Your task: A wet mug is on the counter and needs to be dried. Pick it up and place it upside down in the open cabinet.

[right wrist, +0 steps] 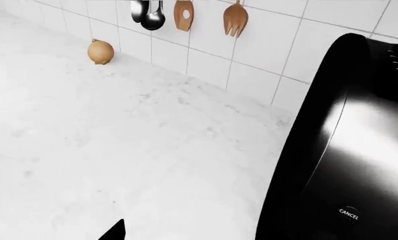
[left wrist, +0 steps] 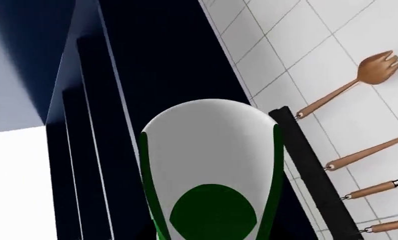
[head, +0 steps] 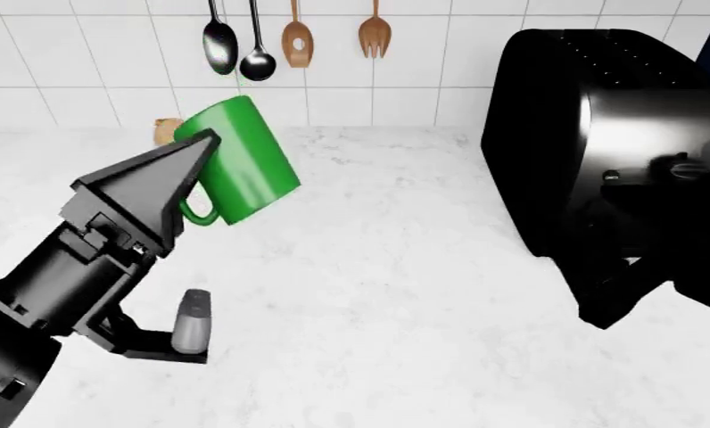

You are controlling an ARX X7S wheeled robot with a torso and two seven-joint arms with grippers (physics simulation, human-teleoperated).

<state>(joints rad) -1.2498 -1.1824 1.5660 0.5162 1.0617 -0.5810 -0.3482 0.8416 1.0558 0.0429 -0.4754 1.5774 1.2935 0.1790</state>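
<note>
Two arms: only the left gripper (head: 201, 147) is seen clearly in the head view; of the right gripper (right wrist: 113, 231) just a dark tip is caught in its own wrist view, so its state cannot be told.
Open room: a wide bare stretch of the white marble-look counter (head: 403, 294) is left between the left arm and the large glossy black toaster (head: 605, 152).
Edges: the counter is bounded at the back by a white tiled wall (head: 94, 80), where wooden and dark metal utensils (head: 295, 40) are hung.
Mug: the small glossy bright-green mug (head: 238, 159) is held tilted in the air above the counter, handle downward.
Pincer: the left gripper is clenched on the mug's rim; the pale inside is shown in the left wrist view.
Onion: a tan onion (right wrist: 100, 51) is seen by the wall.
</note>
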